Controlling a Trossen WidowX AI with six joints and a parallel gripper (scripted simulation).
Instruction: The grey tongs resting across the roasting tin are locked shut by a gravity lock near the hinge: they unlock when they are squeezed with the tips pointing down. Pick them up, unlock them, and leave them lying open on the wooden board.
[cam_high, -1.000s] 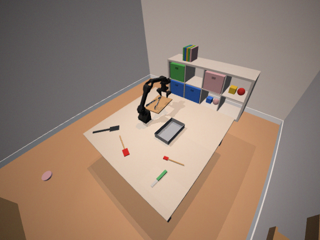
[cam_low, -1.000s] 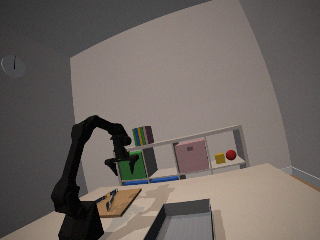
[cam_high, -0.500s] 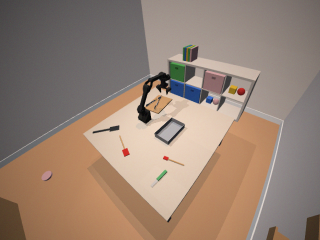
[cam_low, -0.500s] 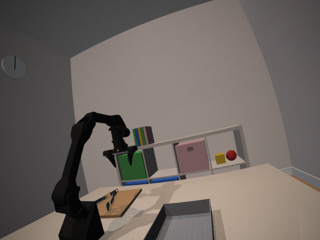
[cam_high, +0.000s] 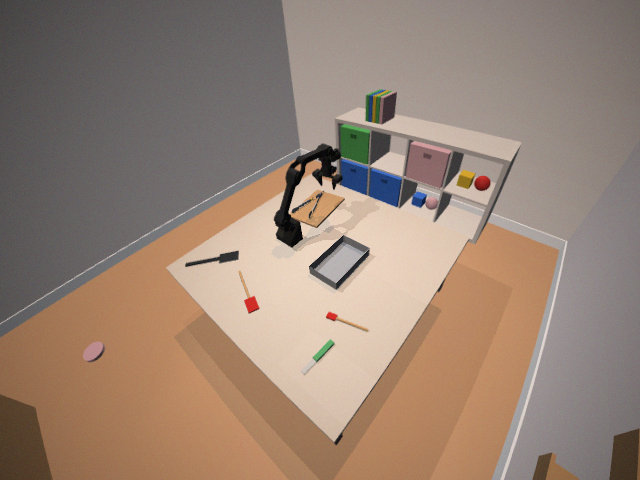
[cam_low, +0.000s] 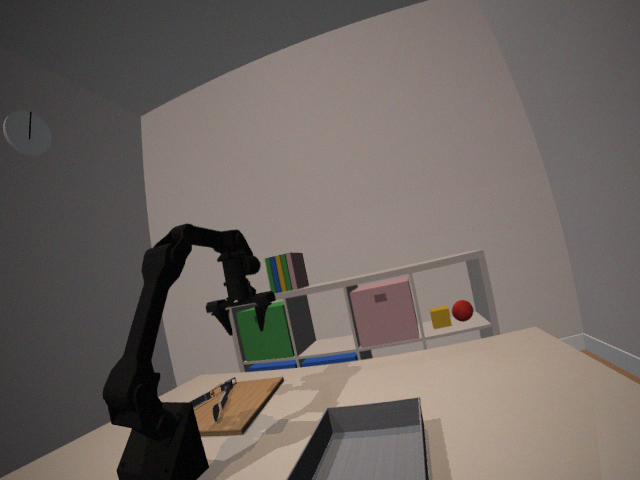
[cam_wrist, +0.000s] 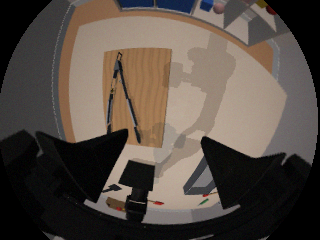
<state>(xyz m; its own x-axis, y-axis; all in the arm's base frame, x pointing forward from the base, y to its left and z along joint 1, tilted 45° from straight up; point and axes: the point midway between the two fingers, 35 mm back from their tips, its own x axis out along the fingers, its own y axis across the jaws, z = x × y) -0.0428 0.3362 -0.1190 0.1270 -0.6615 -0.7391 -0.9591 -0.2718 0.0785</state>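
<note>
The grey tongs (cam_high: 315, 204) (cam_low: 223, 400) (cam_wrist: 117, 65) lie on the wooden board (cam_high: 330, 206) (cam_low: 253, 403) (cam_wrist: 150, 90). Their two arms are spread apart in a V, with the hinge end near the board's far edge and the dark tips toward the near edge. My gripper (cam_high: 327, 186) (cam_low: 246, 331) (cam_wrist: 166, 136) is open and empty. It points down and hangs well above the table, clear of the tongs. The roasting tin (cam_high: 323, 277) (cam_low: 374, 415) stands on the table with nothing in it or across it.
A black spatula (cam_high: 229, 256), a red-headed spatula (cam_high: 251, 304), a smaller red-headed tool (cam_high: 331, 316) and a green-handled tool (cam_high: 324, 350) lie on the table, away from the board. A shelf unit (cam_high: 429, 126) with boxes stands behind the table's back edge.
</note>
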